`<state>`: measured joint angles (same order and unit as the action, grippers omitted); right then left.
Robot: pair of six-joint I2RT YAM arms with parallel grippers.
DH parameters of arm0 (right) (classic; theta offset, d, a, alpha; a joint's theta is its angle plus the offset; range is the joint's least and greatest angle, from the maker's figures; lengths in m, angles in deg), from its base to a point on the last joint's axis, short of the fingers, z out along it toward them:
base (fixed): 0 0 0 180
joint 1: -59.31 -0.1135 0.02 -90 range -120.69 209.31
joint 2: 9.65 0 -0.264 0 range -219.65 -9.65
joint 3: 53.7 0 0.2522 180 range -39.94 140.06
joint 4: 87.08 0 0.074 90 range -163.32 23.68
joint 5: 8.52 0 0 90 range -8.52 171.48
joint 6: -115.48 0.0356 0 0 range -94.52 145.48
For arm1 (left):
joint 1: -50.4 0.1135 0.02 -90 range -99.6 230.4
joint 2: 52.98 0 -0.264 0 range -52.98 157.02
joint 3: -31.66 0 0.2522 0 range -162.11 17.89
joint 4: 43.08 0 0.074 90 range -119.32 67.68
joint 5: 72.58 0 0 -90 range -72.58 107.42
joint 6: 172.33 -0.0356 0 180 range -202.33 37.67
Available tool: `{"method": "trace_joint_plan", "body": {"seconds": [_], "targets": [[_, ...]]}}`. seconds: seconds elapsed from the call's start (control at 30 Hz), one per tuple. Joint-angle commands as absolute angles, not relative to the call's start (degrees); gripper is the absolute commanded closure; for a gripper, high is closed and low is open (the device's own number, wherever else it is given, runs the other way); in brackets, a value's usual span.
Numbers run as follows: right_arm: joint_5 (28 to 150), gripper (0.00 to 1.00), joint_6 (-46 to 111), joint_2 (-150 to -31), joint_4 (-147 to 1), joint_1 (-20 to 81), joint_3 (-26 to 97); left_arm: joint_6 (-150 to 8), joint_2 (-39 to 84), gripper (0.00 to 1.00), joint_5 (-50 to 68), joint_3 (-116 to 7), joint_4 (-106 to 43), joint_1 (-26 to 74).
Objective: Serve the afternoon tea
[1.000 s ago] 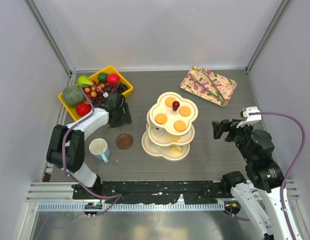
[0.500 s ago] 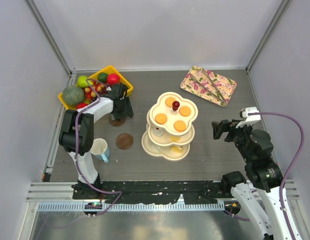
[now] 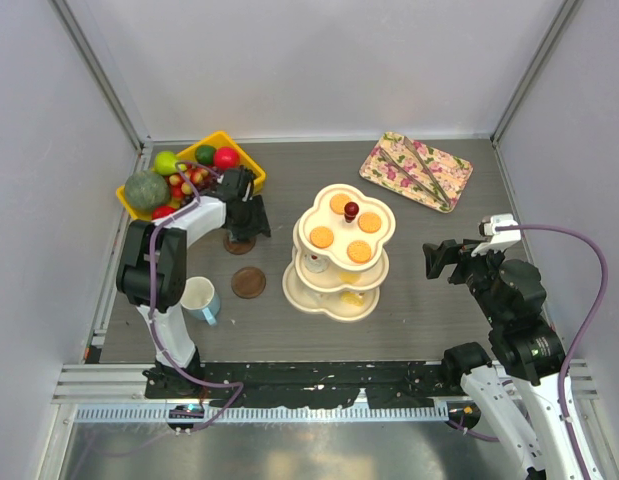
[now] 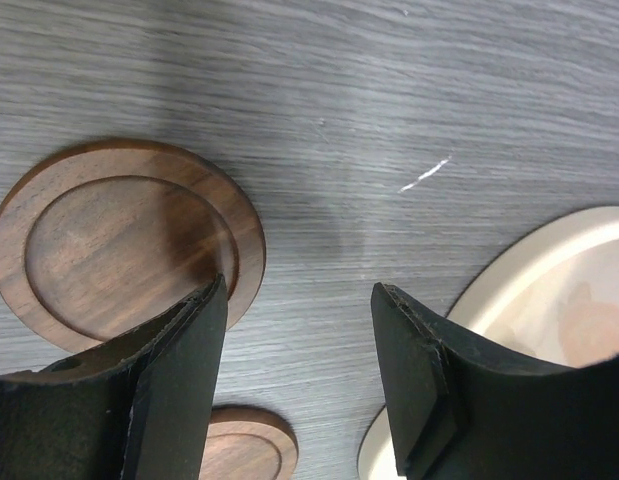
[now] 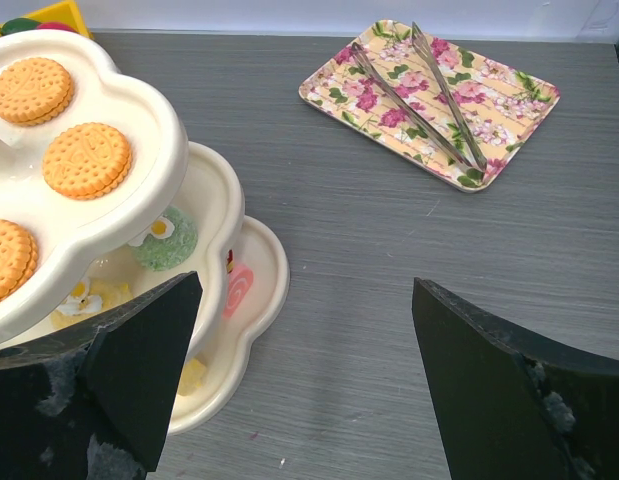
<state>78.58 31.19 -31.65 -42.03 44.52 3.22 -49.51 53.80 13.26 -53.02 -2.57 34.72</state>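
Hovering low over the grey table (image 3: 429, 330) in the left half of the top view, the left gripper (image 3: 246, 214) is just beside the yellow bin of fruit (image 3: 241, 152). In its wrist view the two fingers (image 4: 179, 380) are spread apart and grasp nothing. A round wooden coaster (image 4: 109, 240) lies at the left of that frame, partly behind one finger, and a second coaster (image 4: 247, 448) shows at the bottom edge. The cream three-tier stand (image 3: 340, 228) is in the centre of the top view, with a red knob (image 3: 351, 210) and four orange biscuits (image 3: 321, 237) on its top tier. Small pastries (image 5: 165, 238) sit on the lower tiers. The pale blue mug (image 3: 199, 297) stands at the lower left, apart from the stand. The right gripper (image 3: 441, 258) is to the right of the stand, its fingers also released and empty. The floral tray (image 3: 454, 170) with metal tongs (image 3: 419, 170) lies at the upper right.
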Motion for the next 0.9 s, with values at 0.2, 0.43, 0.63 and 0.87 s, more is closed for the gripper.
{"method": "trace_joint_plan", "body": {"seconds": [0.2,0.43,0.63,0.87], "targets": [[78.8,0.07,30.7,-31.7,-44.8,44.5,4.1,-48.4,53.2,0.34,8.5,-52.2,-2.9,32.1],[79.1,0.06,30.6,-31.8,-44.8,44.5,4.2,-49.7,54.6,0.33,9.8,-55.2,-1.5,31.8],[79.2,0.07,30.4,-32.0,-44.6,44.5,4.2,-50.5,55.8,0.31,11.1,-57.4,-0.8,31.7],[79.5,0.06,30.3,-31.8,-44.2,44.5,4.3,-51.9,55.8,0.28,13.7,-60.8,1.4,31.7]]}}
